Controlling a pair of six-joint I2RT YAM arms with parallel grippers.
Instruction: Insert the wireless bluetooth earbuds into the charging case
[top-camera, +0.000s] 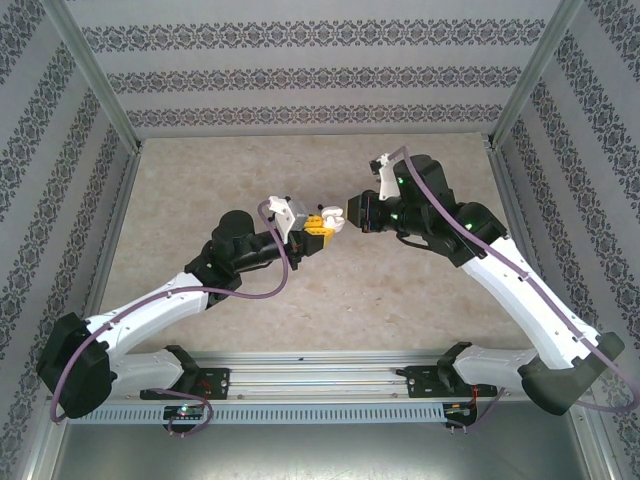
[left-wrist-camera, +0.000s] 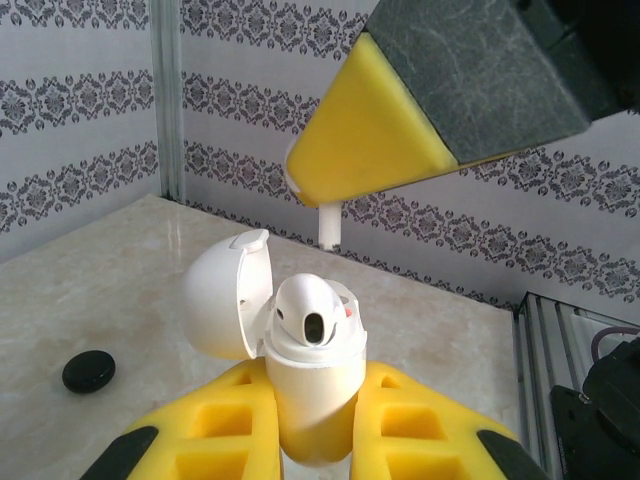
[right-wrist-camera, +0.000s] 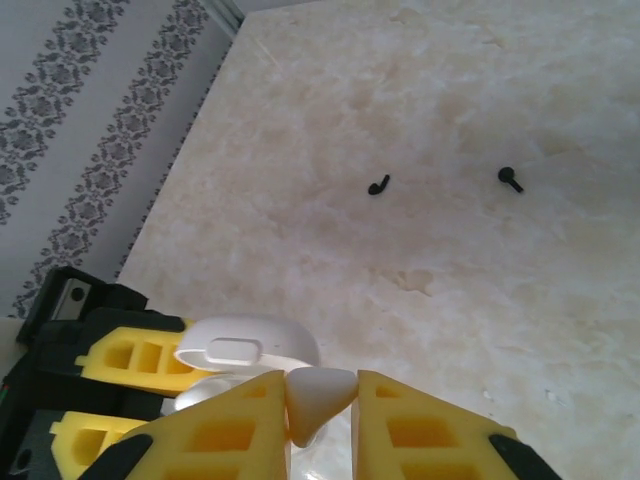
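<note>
White earbud (right-wrist-camera: 316, 396) in right hand (right-wrist-camera: 321, 392), near open case (left-wrist-camera: 310, 385) in left hand (left-wrist-camera: 312, 415)

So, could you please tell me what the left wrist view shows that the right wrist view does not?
Left wrist adds: a white earbud sitting in the case, and a black disc on the table. Right wrist adds: two small black bits lying apart on the table. Shared: the white case, lid open, gripped by the left end effector, and a second earbud pinched by the right end effector close to it.
</note>
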